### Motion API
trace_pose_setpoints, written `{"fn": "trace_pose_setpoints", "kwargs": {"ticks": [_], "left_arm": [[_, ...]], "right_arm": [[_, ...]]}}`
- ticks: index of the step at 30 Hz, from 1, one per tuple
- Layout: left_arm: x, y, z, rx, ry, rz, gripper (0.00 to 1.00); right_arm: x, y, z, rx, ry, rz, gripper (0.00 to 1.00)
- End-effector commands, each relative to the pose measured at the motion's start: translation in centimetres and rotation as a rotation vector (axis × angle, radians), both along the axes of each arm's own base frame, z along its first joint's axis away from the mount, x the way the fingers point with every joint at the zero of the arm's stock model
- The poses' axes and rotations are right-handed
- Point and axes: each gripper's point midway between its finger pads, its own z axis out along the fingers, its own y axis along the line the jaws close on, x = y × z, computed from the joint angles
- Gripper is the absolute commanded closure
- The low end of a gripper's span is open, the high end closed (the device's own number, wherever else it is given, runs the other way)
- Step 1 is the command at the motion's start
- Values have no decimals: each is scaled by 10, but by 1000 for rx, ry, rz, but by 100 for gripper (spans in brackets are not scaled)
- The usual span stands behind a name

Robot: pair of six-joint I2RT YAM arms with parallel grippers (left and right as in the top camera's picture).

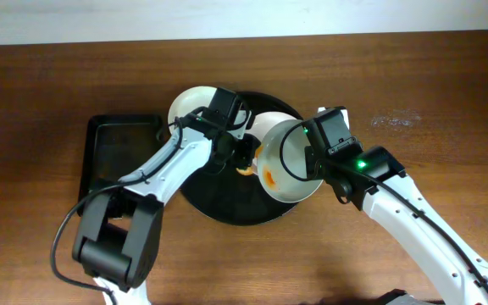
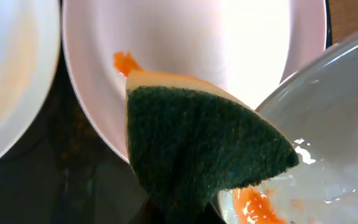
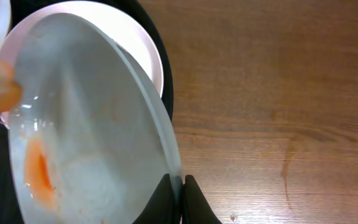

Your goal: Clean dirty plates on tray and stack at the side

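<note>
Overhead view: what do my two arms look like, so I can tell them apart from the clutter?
Both are white tubular links joined by black housings. The left arm has a bulky black base joint and a thin black cable looping alongside. The right arm shows green lights on its black wrist section. In the right wrist view the jaws are black and tapered.

White plates point(image 1: 288, 183), black tray point(image 1: 227, 203)

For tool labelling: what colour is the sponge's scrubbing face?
Dark green; the sponge shows best from the left wrist.
</note>
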Motion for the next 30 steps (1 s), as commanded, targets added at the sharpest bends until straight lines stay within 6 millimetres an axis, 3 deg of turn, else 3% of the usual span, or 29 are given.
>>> {"fn": "trace_pose_setpoints", "kwargs": {"ticks": [1, 6, 9, 11, 14, 19, 24, 26, 28, 30], "left_arm": [[-6, -18, -12, -32, 25, -32, 100], [-5, -37, -6, -62, -25, -71, 100], [-1, -36, 3, -72, -43, -64, 100], [-2, -39, 22, -104, -69, -73, 100], [-23, -52, 53, -227, -30, -131, 100], [-60, -76, 80, -447, 124, -242, 100], [-99, -77, 95, -560, 352, -257, 100], [-94, -74, 96, -559, 363, -224, 100], [-71, -62, 95, -561, 353, -125, 100], [-34, -38, 92, -549, 304, 20, 100]], "right_arm": [[-2, 16, 10, 88, -4, 22, 96], [-6, 16, -15, 76, 84, -16, 96], [9, -9, -1, -50, -18, -93, 96], [18, -17, 16, -90, -79, -122, 96], [32, -10, 36, -64, -147, -107, 96], [46, -4, 49, -65, -217, -71, 96], [52, -11, 57, -107, -263, -91, 96], [53, -10, 57, -105, -265, -91, 96], [52, -10, 57, -106, -265, -91, 96], [52, -11, 58, -105, -265, -91, 96]]}}
